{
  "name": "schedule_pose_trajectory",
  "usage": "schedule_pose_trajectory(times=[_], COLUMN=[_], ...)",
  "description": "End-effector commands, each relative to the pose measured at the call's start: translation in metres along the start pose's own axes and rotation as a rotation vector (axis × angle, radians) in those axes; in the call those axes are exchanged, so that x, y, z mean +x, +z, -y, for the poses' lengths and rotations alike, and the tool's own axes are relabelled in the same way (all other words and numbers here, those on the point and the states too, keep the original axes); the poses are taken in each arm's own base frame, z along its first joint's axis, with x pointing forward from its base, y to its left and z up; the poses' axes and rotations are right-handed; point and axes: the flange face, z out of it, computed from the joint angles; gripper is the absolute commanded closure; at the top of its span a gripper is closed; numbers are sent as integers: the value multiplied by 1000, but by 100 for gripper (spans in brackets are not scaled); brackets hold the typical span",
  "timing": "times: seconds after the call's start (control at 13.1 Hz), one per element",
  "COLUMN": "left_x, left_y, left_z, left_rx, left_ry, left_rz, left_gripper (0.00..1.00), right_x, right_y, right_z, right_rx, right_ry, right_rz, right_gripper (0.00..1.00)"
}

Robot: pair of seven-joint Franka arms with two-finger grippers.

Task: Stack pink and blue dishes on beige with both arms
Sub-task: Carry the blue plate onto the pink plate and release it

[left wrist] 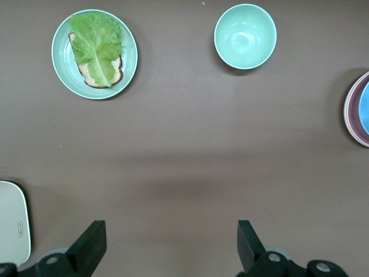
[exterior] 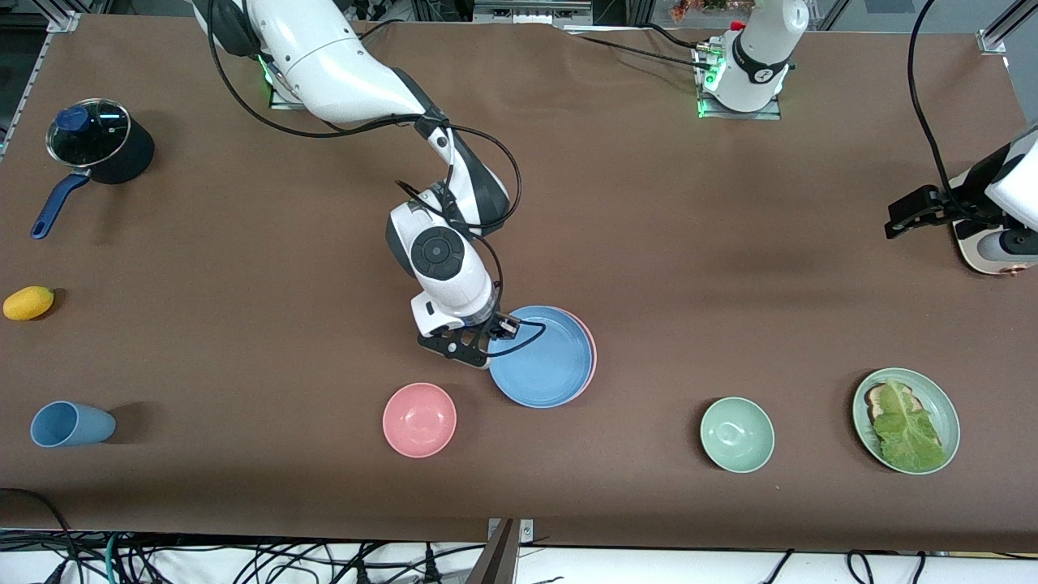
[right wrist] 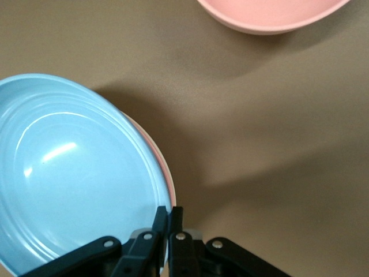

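Observation:
The blue plate (exterior: pixel 542 361) lies over the pink plate (exterior: pixel 591 357), of which only a thin rim shows, near the table's middle. My right gripper (exterior: pixel 507 327) is shut on the blue plate's rim at the edge toward the right arm's end. The right wrist view shows its fingers (right wrist: pixel 162 217) pinched on the blue plate (right wrist: pixel 69 173), with the pink plate (right wrist: pixel 167 173) just under it. The beige plate is hidden or out of view. My left gripper (exterior: pixel 908 217) waits open over the left arm's end of the table, its fingers (left wrist: pixel 92 239) wide apart over bare cloth.
A pink bowl (exterior: pixel 419 419) sits close to the plates, nearer the camera. A pale green bowl (exterior: pixel 736 434) and a green plate (exterior: pixel 932 393) with bread and lettuce stand toward the left arm's end. A blue cup (exterior: pixel 71 424), a yellow fruit (exterior: pixel 28 302) and a lidded pot (exterior: pixel 97 146) are at the right arm's end.

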Motion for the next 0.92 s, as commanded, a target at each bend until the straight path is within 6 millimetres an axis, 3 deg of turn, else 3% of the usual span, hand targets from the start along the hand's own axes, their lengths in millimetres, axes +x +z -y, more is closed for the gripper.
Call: schedule_pose_trajectory(times=[0.0, 0.23, 0.31, 0.38, 0.69, 0.76, 0.84], left_x=[2, 2, 2, 2, 2, 2, 2], left_y=[-5, -5, -5, -5, -5, -5, -5], left_z=[0, 0, 0, 0, 0, 0, 0], left_rx=[-28, -28, -28, -29, -29, -29, -29], left_ry=[10, 10, 10, 11, 11, 11, 11], left_rz=[-9, -9, -9, -9, -9, -9, -9], left_gripper=[0, 0, 0, 0, 0, 0, 0], right_x=[-4, -7, -7, -7, 4, 8, 19], right_y=[6, 13, 13, 12, -2, -4, -21], right_z=[11, 12, 12, 12, 5, 0, -5], right_rx=[23, 31, 30, 30, 9, -20, -32], right_ry=[14, 19, 19, 19, 23, 25, 25], right_rz=[-10, -17, -16, -16, -9, 6, 15], right_gripper=[100, 100, 93, 76, 25, 18, 7])
